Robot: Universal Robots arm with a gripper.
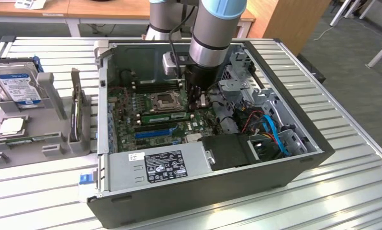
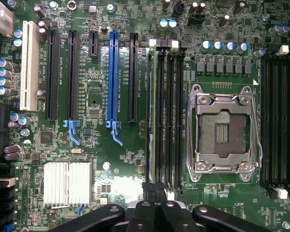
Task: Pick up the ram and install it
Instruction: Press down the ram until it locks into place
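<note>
Ram [image 1: 165,116] lying along a memory slot at the centre of the exterior view, just below the CPU socket [image 1: 163,100], long axis left to right across the frame (fully seated or only resting, hard to tell). Gripper [image 1: 200,106] shut, fingertips together, empty, poised over the stick's right-hand end, in line with its length.

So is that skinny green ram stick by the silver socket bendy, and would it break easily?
Probably stiff, not bendy: the ram looks like a flat circuit board. Likely light, being so thin. Maybe fragile: it stands on edge on the motherboard, so a sideways shove could snap it.
</note>
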